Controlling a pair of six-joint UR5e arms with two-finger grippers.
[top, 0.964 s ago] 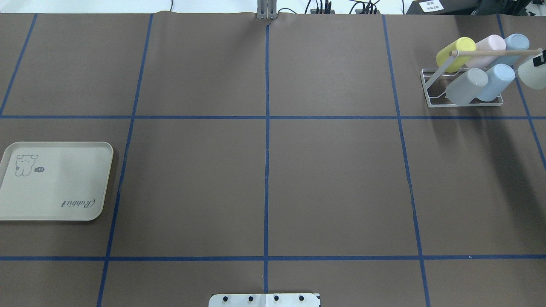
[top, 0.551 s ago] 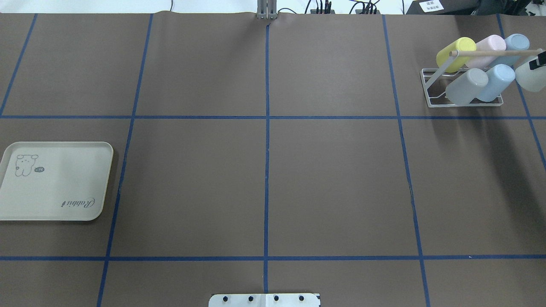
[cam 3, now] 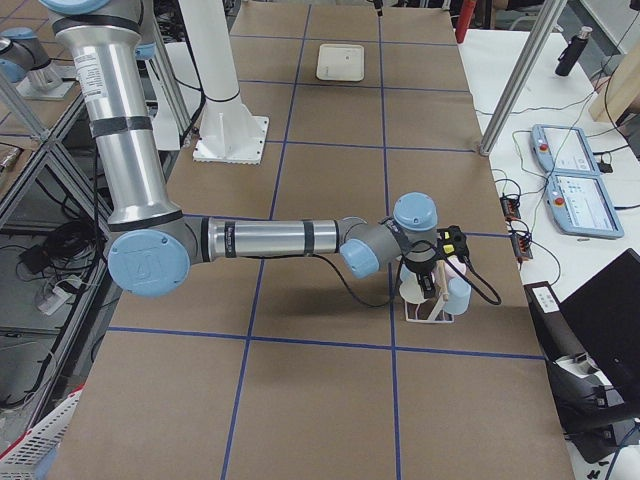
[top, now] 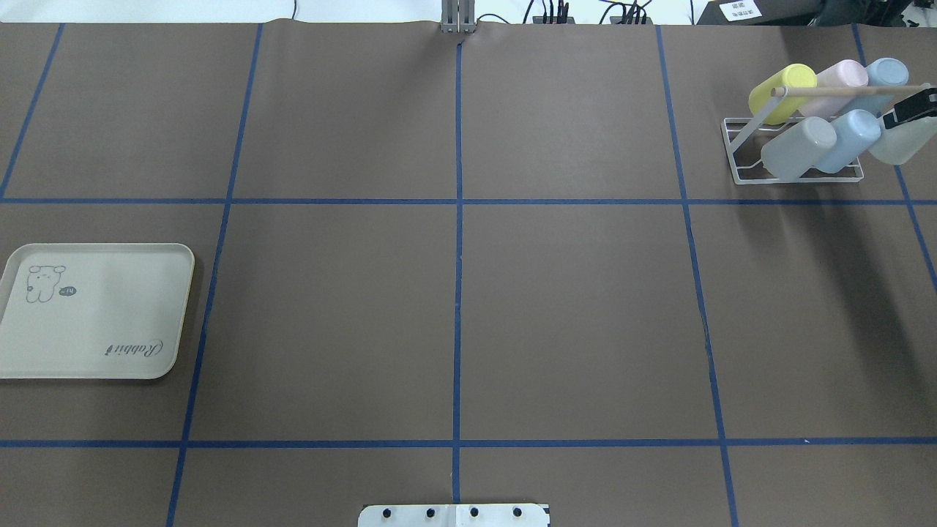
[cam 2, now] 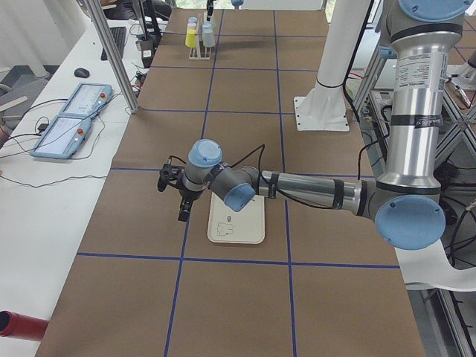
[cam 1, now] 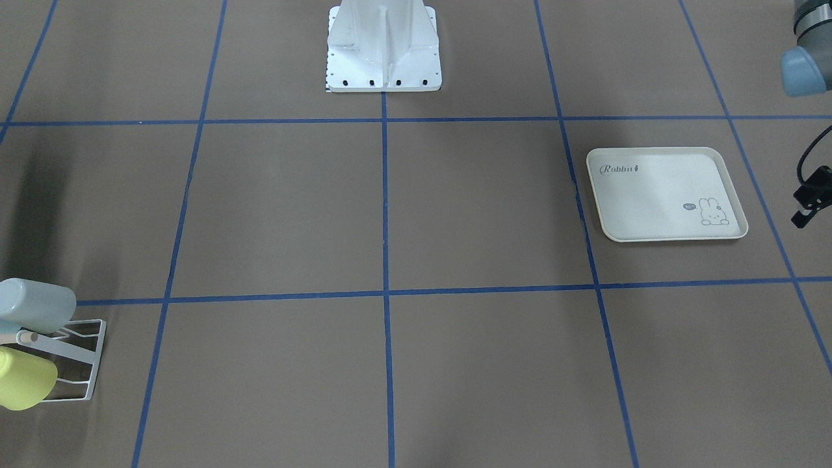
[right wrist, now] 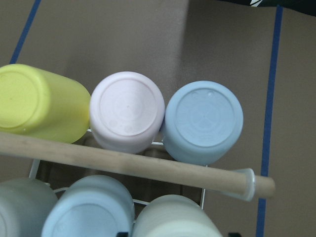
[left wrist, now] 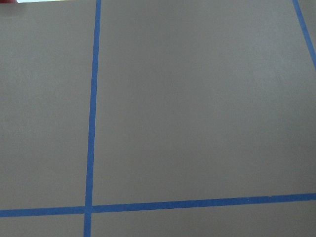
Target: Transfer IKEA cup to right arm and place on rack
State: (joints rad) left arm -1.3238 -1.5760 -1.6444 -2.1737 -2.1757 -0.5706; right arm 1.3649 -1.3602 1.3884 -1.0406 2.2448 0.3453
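The white wire rack stands at the table's far right, with a wooden bar across its top. It holds yellow, pink and blue cups in the back row and grey and light-blue cups in the front. My right gripper is starting to open around a pale green cup. It holds the cup tilted at the right end of the front row, beside the light-blue cup. The held cup also shows in the right wrist view. My left gripper hangs by the tray; it is open.
The cream rabbit-print tray lies bare at the table's left. The white robot base plate sits at the near edge. Blue tape lines grid the brown table. The left wrist view shows only table.
My right gripper has moved the pale green cup left and down, in against the light-blue cup in the rack's front row. Nothing else has moved.
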